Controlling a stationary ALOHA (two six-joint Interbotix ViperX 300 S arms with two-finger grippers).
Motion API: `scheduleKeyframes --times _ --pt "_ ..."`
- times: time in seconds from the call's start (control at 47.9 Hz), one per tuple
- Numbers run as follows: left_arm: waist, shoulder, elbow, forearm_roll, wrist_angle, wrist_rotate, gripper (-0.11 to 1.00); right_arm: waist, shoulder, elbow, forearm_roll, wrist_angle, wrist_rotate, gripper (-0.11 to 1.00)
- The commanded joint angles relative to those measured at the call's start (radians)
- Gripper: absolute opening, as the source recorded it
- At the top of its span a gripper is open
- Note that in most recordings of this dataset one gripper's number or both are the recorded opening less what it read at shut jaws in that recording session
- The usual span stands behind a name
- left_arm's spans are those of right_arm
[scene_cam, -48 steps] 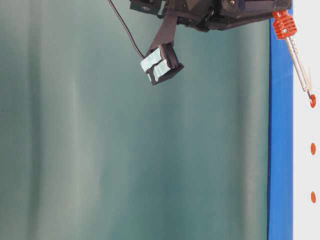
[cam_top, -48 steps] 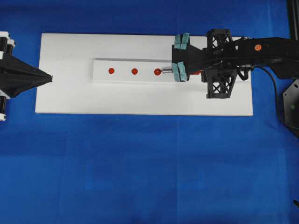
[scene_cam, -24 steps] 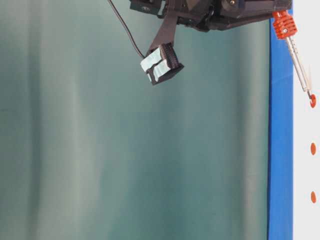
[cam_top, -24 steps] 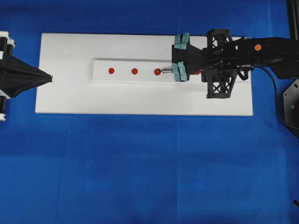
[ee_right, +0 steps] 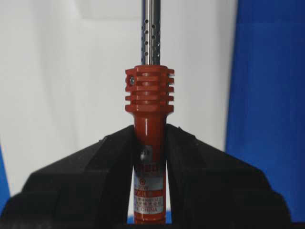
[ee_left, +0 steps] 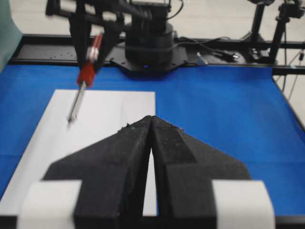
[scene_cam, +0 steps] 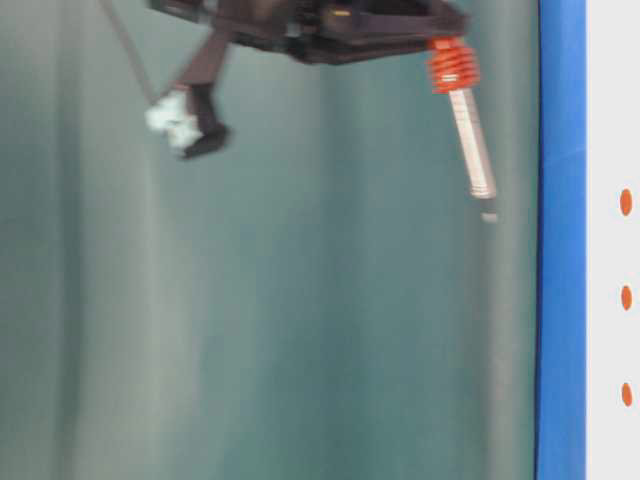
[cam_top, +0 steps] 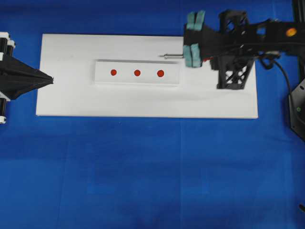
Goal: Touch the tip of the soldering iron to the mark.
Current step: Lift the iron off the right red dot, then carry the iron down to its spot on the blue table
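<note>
The right tool (ee_right: 148, 157) is clamping the soldering iron (ee_right: 148, 124) by its red handle, holding its tip (cam_top: 165, 56) raised beside the marked strip (cam_top: 138, 73). The left tool (ee_left: 151, 143) is resting closed. Contact with a mark (cam_top: 160, 73) has been made.

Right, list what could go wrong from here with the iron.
1. The soldering iron is clamped only at its handle by the right gripper; a nudge could tilt it.
2. Its tip hangs off the strip, beside the nearest mark; a straight descent would likely miss.
3. The trailing cord might snag.
</note>
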Motion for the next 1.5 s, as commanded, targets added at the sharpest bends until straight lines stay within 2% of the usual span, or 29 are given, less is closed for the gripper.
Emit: scheduleKeyframes --times 0.0,0.167,0.543,0.626,0.793,1.002,1.315,1.482 --pt "-0.002 0.003 -0.011 0.002 -0.009 -0.002 0.0 0.0 -0.052 -0.057 -0.012 0.061 0.0 0.06" --pt "-0.002 0.003 -0.011 0.002 -0.009 -0.002 0.0 0.008 -0.087 -0.091 -0.023 0.135 0.0 0.06" --pt "-0.002 0.003 -0.011 0.003 -0.009 -0.002 0.0 0.023 -0.091 -0.083 -0.011 0.126 0.011 0.06" --pt "-0.002 0.002 -0.011 0.002 -0.009 -0.002 0.0 0.049 -0.095 -0.077 -0.003 0.127 0.041 0.06" --pt "-0.002 0.002 -0.011 0.002 -0.009 -0.002 0.0 0.132 -0.118 -0.054 -0.005 0.135 0.152 0.06" --pt "-0.002 0.002 -0.011 0.002 -0.009 -0.002 0.0 0.302 -0.129 -0.038 -0.012 0.137 0.324 0.06" --pt "0.0 0.0 -0.012 0.002 -0.009 -0.018 0.0 0.561 -0.078 -0.046 -0.064 0.17 0.62 0.06" --pt "0.0 0.0 -0.012 0.002 -0.011 -0.021 0.0 0.653 -0.043 -0.06 -0.084 0.193 0.736 0.06"
